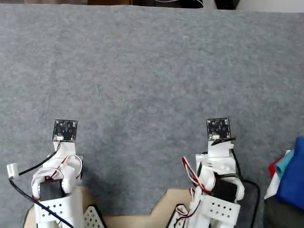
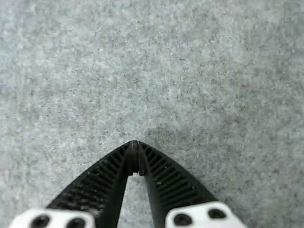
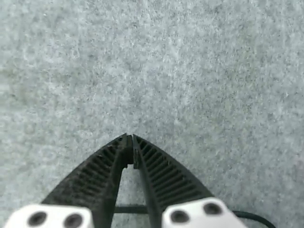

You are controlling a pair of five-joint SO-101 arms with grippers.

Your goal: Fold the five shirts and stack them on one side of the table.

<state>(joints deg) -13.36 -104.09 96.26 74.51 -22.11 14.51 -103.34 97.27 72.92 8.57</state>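
Currently the shirts (image 1: 289, 178) lie in a bunched heap at the near right edge of the desk (image 1: 152, 71), partly cut off by the border of the high view. A blue shirt (image 1: 295, 173) sits uppermost, with teal cloth (image 1: 284, 164), red cloth (image 1: 274, 167) and white cloth (image 1: 271, 189) showing along its left side. Grey felt (image 1: 142, 118) covers the desk. Two arms stand at the near edge, one at the near left (image 1: 59, 185) and one at the near right (image 1: 216, 185), the latter close to the heap but not touching it. The left gripper (image 2: 133, 145) hangs over bare felt, its black ribbed fingers (image 2: 109, 175) together at the tips with nothing between them. The right gripper (image 3: 129, 137) is the same, its fingers (image 3: 161, 175) pressed tip to tip over felt
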